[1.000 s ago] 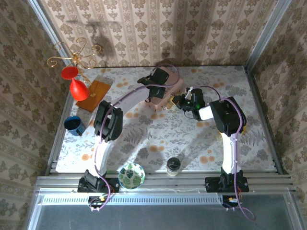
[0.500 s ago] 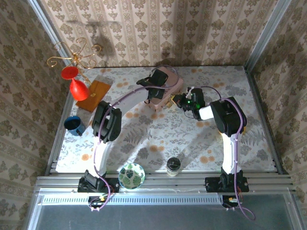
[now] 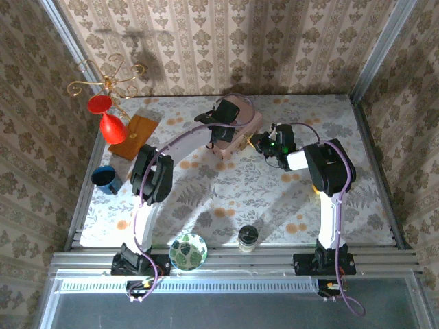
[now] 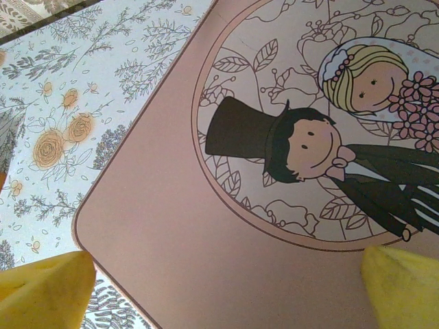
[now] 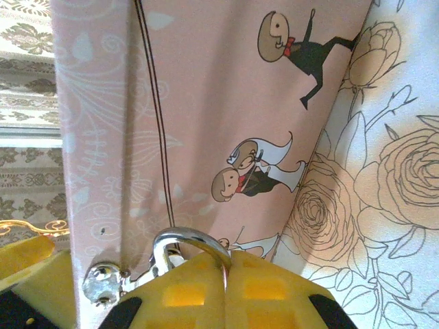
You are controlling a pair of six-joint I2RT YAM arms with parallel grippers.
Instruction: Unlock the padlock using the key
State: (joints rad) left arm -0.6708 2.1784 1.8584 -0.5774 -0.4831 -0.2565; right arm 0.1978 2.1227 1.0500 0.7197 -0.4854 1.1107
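Broadly, the floral tabletop [image 3: 274, 199] carries the pink box [image 4: 171, 226] at its far middle. The left hand [image 4: 223, 291] hangs over the lid with its top-hatted figure, yellow fingers spread wide apart and closed on nothing. The right hand [image 5: 226, 291] sits against the box's right side, its pads pressed together. The padlock [image 5: 192, 238] is there at the box's latch, its silver loop rising just above those pads; whether they pinch its body is hard to say.

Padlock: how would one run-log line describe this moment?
left gripper: open over pink box lid | right gripper: shut, tips at padlock shackle
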